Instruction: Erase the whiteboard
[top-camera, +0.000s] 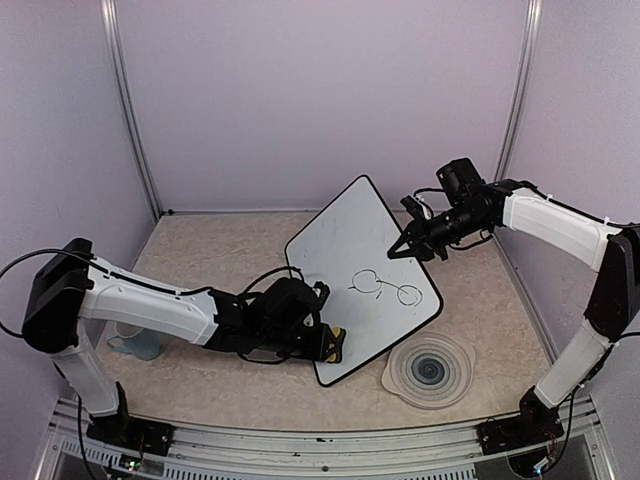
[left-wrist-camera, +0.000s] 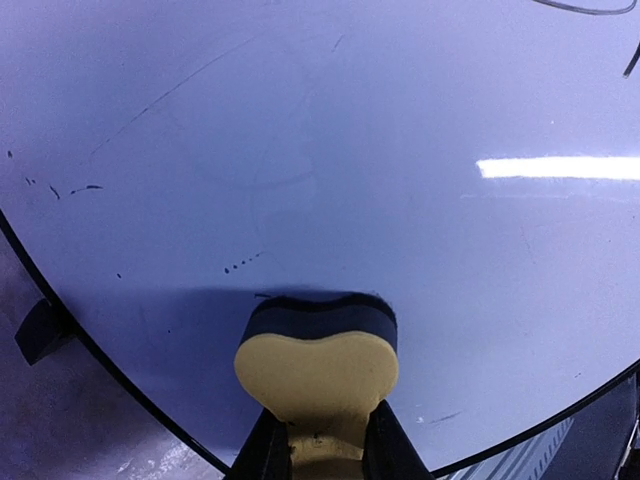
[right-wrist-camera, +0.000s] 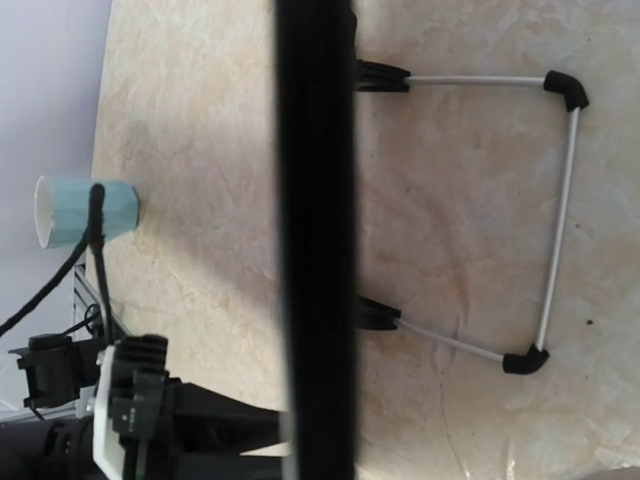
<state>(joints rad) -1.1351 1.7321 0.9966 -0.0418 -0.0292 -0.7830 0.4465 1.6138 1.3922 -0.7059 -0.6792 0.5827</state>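
My left arm lies low across the table (top-camera: 200, 245), forearm stretched out to the right. The left gripper (top-camera: 335, 345) sits at the near left edge of the whiteboard (top-camera: 345, 235). Its fingers are clamped on a yellow foam eraser (left-wrist-camera: 318, 365), whose dark felt side presses on the white face.

My right arm comes in high from the right, elbow up, forearm angled down and left. The right gripper (top-camera: 400, 250) is closed, its tips at the board's right edge; I cannot tell whether they pinch the frame.

The whiteboard stands mid-table, tilted back on a wire stand (right-wrist-camera: 560, 200), its face turned up and toward the arm bases. Its long axis runs from near right to far left. Black marker loops (top-camera: 385, 287) sit on the right half of the face, well apart from the eraser.

A teal cup (top-camera: 135, 343) stands under my left arm; I cannot see what it holds. A round grey ringed plate (top-camera: 400, 378) lies just beside the board's near right corner.
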